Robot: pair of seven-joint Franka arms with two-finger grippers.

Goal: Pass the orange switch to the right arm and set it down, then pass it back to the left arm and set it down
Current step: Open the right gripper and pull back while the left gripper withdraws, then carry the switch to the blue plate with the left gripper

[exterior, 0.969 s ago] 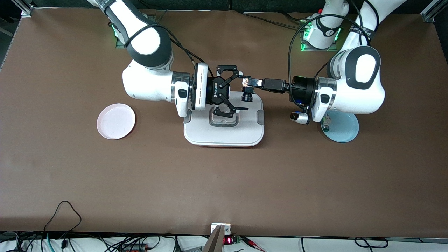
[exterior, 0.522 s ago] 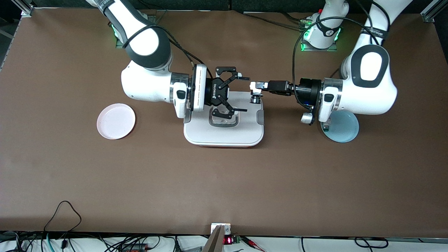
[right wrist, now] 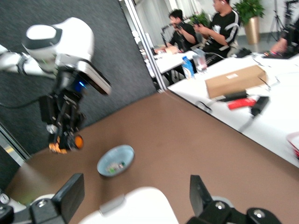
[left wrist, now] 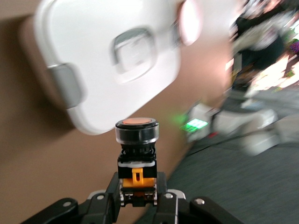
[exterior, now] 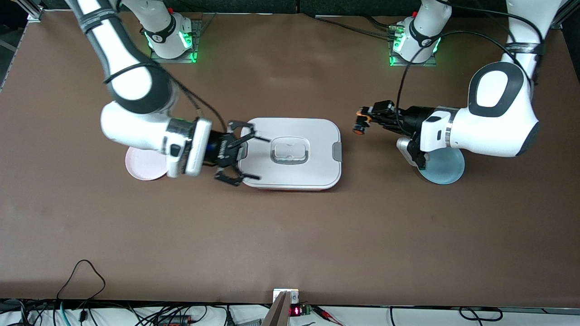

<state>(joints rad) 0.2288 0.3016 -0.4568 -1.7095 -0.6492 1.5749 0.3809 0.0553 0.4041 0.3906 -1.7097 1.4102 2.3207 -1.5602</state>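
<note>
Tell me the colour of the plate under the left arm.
Light blue plate; the front view shows it best.

The pink plate (exterior: pixel 141 168) lay partly hidden under the right arm's wrist, most of its lower part showing. The left arm's forearm covered part of the blue plate (exterior: pixel 446 171); what sat in it was too small to identify. In the left wrist view, the box (left wrist: pixel 107 56) was smeared by motion blur and cut off at the top edge, the background beside it unreadable.
</note>
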